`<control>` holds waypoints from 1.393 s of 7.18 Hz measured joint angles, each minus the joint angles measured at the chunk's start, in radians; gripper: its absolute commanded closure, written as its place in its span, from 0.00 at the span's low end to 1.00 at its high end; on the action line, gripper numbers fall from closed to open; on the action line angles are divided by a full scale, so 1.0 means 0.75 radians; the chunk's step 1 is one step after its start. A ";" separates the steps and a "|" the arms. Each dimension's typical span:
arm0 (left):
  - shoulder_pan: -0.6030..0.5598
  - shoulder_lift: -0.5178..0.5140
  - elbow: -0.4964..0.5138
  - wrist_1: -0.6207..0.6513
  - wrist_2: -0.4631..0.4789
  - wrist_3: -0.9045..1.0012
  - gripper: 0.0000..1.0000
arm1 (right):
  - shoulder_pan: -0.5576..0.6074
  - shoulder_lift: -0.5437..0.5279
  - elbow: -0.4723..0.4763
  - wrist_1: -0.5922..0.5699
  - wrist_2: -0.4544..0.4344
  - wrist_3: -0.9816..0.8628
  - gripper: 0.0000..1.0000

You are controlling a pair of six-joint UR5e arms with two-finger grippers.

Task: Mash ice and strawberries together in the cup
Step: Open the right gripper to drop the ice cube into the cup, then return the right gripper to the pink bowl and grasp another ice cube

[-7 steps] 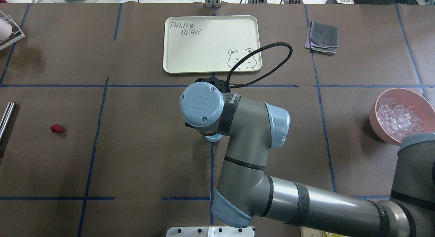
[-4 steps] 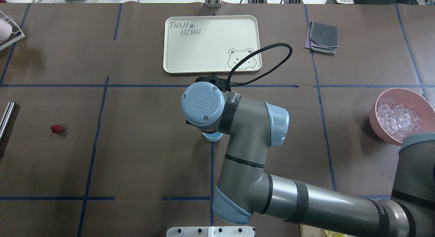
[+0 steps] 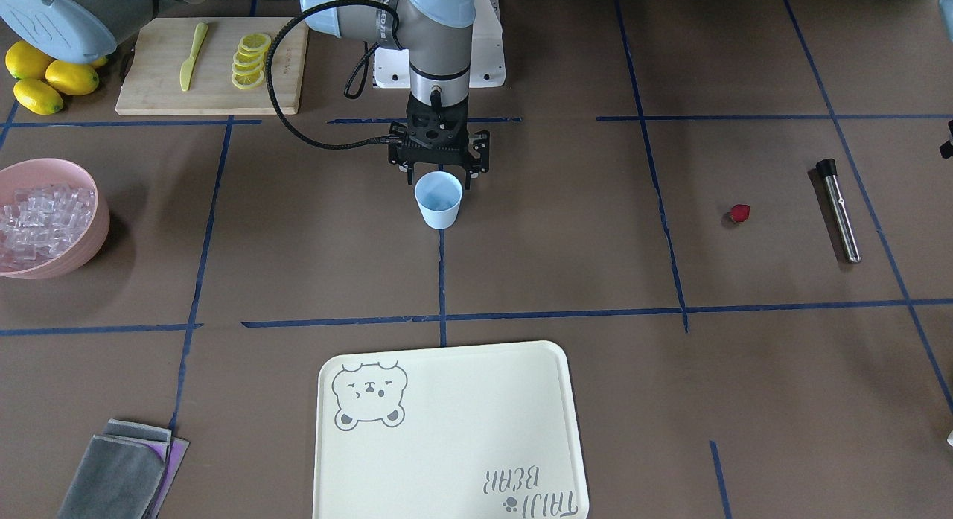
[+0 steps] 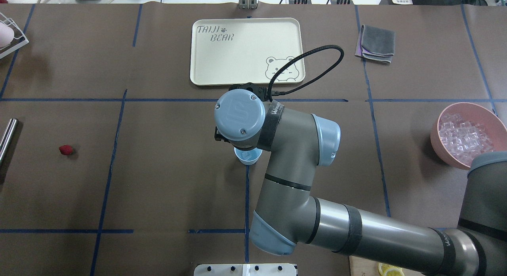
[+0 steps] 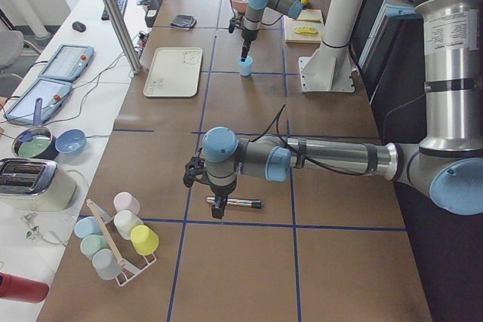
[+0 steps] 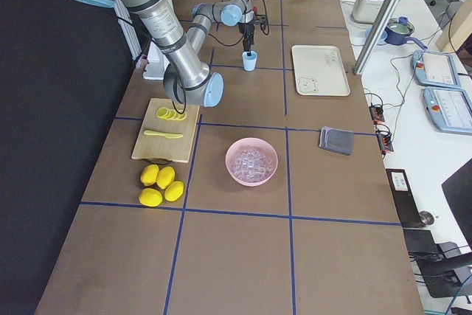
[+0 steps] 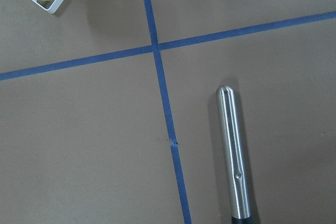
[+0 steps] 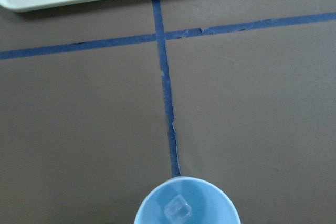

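- Our right gripper (image 3: pixel 438 175) hovers just above the cup (image 3: pixel 438 204), fingers spread apart, holding nothing.
- One ice cube (image 8: pixel 177 209) lies inside the cup.
- The strawberry (image 3: pixel 738 213) lies well apart from the cup, toward our left side.
- Our left gripper (image 5: pixel 216 207) hangs far from the cup, over a steel rod (image 5: pixel 240 203). We cannot tell how its fingers stand.

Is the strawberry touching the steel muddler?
Apart. The front-facing view shows a clear gap between the strawberry and the muddler.
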 measured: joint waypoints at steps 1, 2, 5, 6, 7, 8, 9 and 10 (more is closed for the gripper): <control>0.000 0.000 0.000 0.000 0.000 0.000 0.00 | 0.066 -0.028 0.029 0.000 0.061 -0.057 0.01; 0.000 0.000 0.001 0.000 0.000 0.000 0.00 | 0.171 -0.118 0.105 0.001 0.158 -0.171 0.01; 0.000 -0.002 -0.002 0.000 0.000 0.002 0.00 | 0.525 -0.595 0.418 0.008 0.427 -0.707 0.01; 0.000 -0.002 -0.004 0.000 0.000 0.002 0.00 | 0.628 -0.763 0.488 0.032 0.486 -0.881 0.01; 0.000 -0.002 -0.007 0.000 0.000 0.002 0.00 | 0.733 -0.942 0.526 0.122 0.564 -1.027 0.01; 0.000 -0.002 -0.008 0.000 0.000 0.002 0.00 | 0.811 -1.103 0.533 0.252 0.637 -1.123 0.01; 0.000 -0.001 -0.009 0.000 0.000 0.002 0.00 | 0.856 -1.247 0.522 0.401 0.689 -1.174 0.02; 0.000 0.000 -0.010 0.000 0.000 0.002 0.00 | 0.874 -1.352 0.485 0.547 0.712 -1.190 0.04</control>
